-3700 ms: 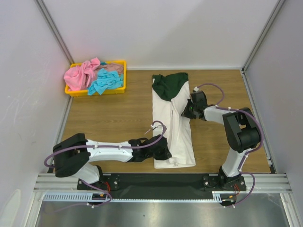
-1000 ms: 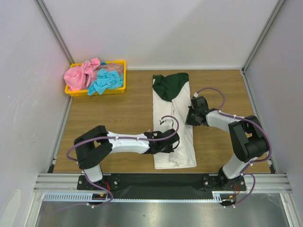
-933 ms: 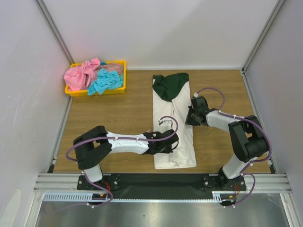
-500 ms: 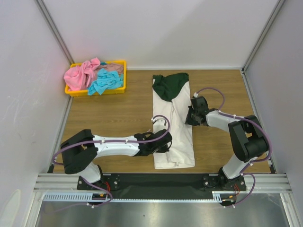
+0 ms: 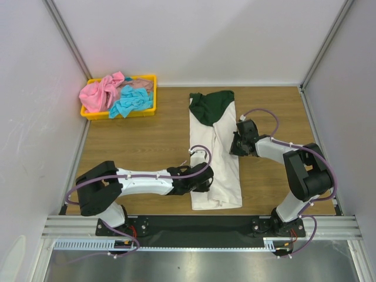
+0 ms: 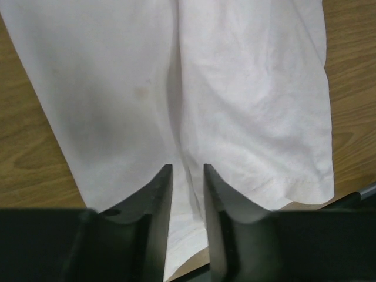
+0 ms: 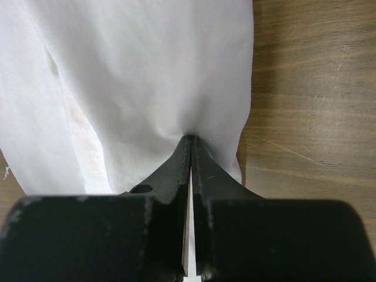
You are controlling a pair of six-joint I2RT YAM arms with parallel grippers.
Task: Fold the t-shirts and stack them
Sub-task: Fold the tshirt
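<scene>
The white t-shirt (image 5: 224,170) lies folded into a long strip on the wooden table, with its dark green sleeve (image 5: 211,106) at the far end. My left gripper (image 5: 204,178) is low over the strip's near left edge. In the left wrist view its jaws (image 6: 188,167) stand slightly apart over a crease in the white cloth (image 6: 247,88), gripping nothing. My right gripper (image 5: 235,144) is at the strip's right edge. In the right wrist view it (image 7: 191,138) is shut, its tips pressing on the white cloth (image 7: 147,70). The pink t-shirt (image 5: 100,94) and the turquoise t-shirt (image 5: 130,103) lie crumpled in the tray.
The yellow plastic tray (image 5: 120,116) stands at the far left corner of the table. White walls close in the left, back and right sides. Bare wood (image 5: 141,147) lies between the tray and the shirt, and to the right of the shirt (image 5: 276,111).
My left gripper has drawn back to the left, from the middle of the shirt's lower part to its left edge. The right gripper has slid a little nearer along the right edge, still shut.
</scene>
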